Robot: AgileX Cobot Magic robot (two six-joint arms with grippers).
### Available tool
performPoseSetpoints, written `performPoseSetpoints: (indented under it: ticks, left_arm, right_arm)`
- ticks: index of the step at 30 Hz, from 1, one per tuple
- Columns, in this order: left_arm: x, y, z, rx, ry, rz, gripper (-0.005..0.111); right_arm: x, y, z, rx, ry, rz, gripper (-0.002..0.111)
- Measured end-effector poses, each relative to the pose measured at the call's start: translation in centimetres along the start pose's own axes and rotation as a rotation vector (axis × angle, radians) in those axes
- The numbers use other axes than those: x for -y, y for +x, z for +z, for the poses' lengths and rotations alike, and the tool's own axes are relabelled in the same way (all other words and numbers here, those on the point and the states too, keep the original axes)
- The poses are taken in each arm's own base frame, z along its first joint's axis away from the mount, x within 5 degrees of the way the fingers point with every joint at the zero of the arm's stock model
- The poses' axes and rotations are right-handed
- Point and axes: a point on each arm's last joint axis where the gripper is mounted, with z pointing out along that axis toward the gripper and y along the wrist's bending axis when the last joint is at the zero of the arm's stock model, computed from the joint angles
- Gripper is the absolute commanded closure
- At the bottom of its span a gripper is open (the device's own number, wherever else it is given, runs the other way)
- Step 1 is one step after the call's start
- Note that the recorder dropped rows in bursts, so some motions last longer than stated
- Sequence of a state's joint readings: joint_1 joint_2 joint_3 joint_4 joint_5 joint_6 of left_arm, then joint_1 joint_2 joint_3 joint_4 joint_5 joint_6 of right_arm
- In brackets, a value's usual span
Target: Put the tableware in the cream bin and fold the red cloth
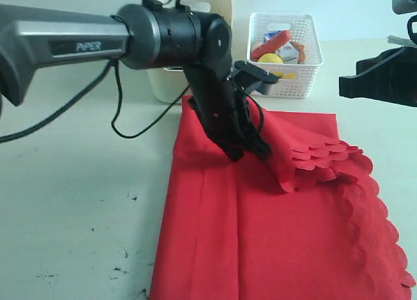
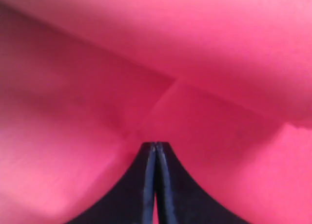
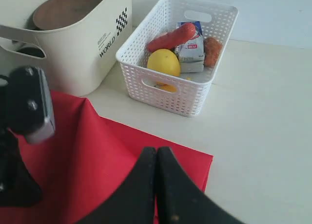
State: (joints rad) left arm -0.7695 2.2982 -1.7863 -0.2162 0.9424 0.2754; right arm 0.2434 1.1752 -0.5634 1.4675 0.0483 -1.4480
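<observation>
The red cloth (image 1: pixel 260 248) lies spread on the table, its scalloped edge (image 1: pixel 326 158) folded back over itself at the right. My left gripper (image 1: pixel 251 153) reaches down onto the cloth's far part and is shut on nothing. In the left wrist view creases in the cloth (image 2: pixel 219 39) run to the closed tips (image 2: pixel 155 145). My right gripper (image 3: pixel 157 150) is shut and empty, hovering above the cloth's far right corner (image 3: pixel 195 160). The cream bin (image 3: pixel 87 53) holds the round wooden plate (image 3: pixel 68 9); other tableware is hidden.
A white lattice basket (image 3: pixel 170 95) with a lemon (image 3: pixel 163 62) and other foods stands beside the cream bin (image 1: pixel 163 85) at the back. The left arm's black cable (image 1: pixel 120 117) hangs over the bare table to the left of the cloth.
</observation>
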Motion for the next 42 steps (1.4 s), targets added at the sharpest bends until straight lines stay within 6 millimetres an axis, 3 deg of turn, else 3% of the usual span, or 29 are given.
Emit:
performPoseSetpoints:
  ticks: [5,10,13,19,30,37,42]
  left_arm:
    - [1.8,-1.3,2.1,0.109,-0.021,0.047,0.106]
    - [3.0,-7.0,-2.9,0.492,-0.05,0.064,0.106]
    - [2.2,-7.7,-4.5,0.529,-0.059,0.052,0.106]
    - [-0.8,-6.0,-5.7,0.379,-0.043,0.0,0.106]
    - [-4.3,-3.8,-17.6,0.51,-0.101,-0.08,0.106]
    - [-5.8,-0.3,-24.7,0.55,-0.16,-0.122,0.106]
    - [-5.8,3.3,-27.5,0.562,-0.192,-0.159,0.106]
  right_arm:
    - [0.0,0.0,0.0,0.0,0.0,0.0,0.108]
    - [0.4,0.0,0.0,0.005,0.04,-0.002,0.108]
    - [1.1,-0.1,-0.1,0.016,0.126,-0.004,0.108]
    - [1.7,-0.2,-0.2,0.023,0.185,0.0,0.108]
    - [1.7,-0.2,-0.2,0.023,0.189,0.002,0.108]
    - [1.7,-0.2,-0.2,0.024,0.191,0.006,0.108]
    - [1.7,-0.2,-0.2,0.024,0.191,0.009,0.108]
